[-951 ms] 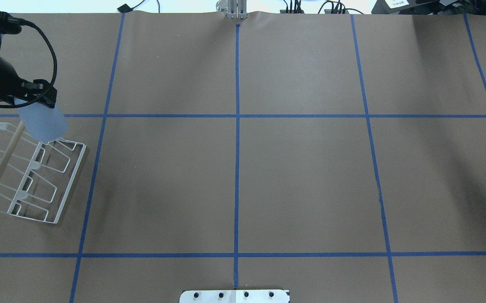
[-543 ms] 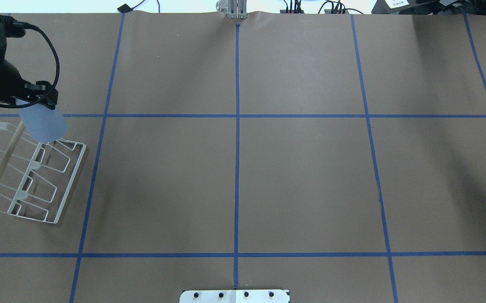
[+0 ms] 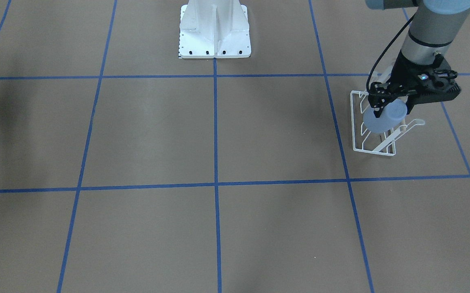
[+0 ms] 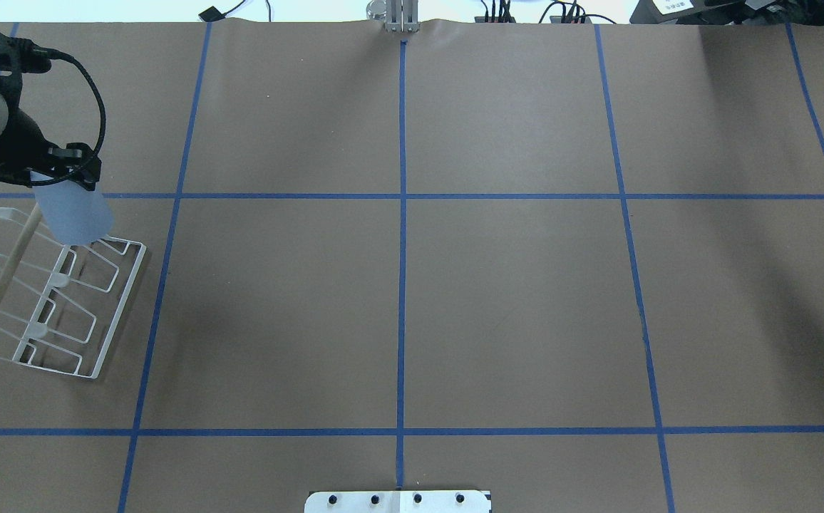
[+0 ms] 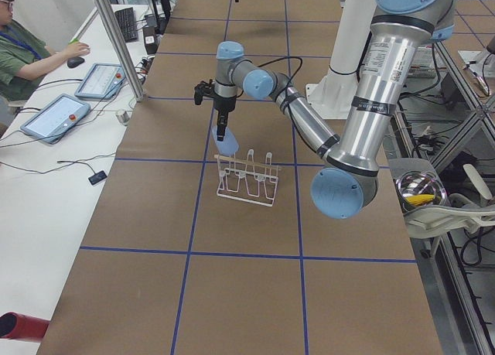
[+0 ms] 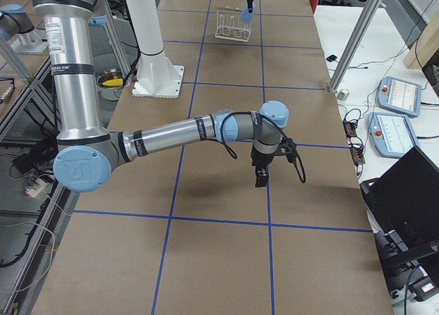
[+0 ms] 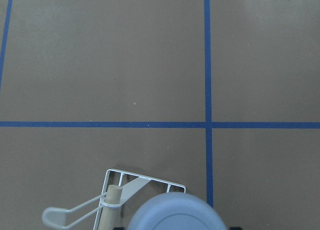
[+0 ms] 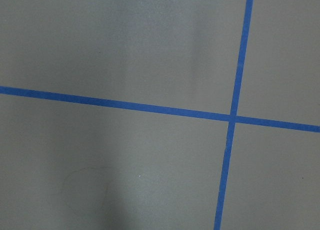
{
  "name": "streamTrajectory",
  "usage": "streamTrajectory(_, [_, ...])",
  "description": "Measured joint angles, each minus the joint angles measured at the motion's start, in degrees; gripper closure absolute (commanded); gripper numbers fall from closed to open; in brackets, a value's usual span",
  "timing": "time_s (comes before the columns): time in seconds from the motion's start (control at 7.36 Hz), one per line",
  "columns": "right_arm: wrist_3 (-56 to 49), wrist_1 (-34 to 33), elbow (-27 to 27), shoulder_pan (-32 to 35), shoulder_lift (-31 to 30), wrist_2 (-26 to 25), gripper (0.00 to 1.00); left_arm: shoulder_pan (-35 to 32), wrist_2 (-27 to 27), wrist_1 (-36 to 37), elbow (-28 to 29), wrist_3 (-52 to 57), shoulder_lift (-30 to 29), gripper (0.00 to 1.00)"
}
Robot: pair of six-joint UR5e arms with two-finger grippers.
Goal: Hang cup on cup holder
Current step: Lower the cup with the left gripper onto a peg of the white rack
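Note:
My left gripper (image 4: 63, 169) is shut on the pale blue-grey cup (image 4: 73, 214) and holds it tilted, just above the far end of the white wire cup holder (image 4: 109, 313). In the front view the gripper (image 3: 392, 101) grips the cup (image 3: 381, 120) over the rack (image 3: 375, 148), next to a prong. The left wrist view shows the cup (image 7: 175, 215) beside the tan wooden rod (image 7: 111, 205). The right gripper (image 6: 261, 178) shows clearly only in the exterior right view, low over bare table; I cannot tell whether it is open or shut.
Brown paper with blue tape grid lines (image 4: 402, 196) covers the table. The white pedestal base (image 3: 214, 36) stands at the robot's side. Tablets (image 5: 58, 115) and an operator are on the side bench beyond the table's far edge.
The left gripper with the cup has shifted slightly over the rack's far end. The arm's blue elbow joint has come further into view at the left edge.

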Motion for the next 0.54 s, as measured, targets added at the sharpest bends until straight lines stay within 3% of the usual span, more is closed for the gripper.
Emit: streamTrajectory(0.54, [-0.02,-0.17,0.00,0.00,0.29,0.08,0.00,0.17,-1.91,-0.61,1.51,-0.03,0.58,1.00])
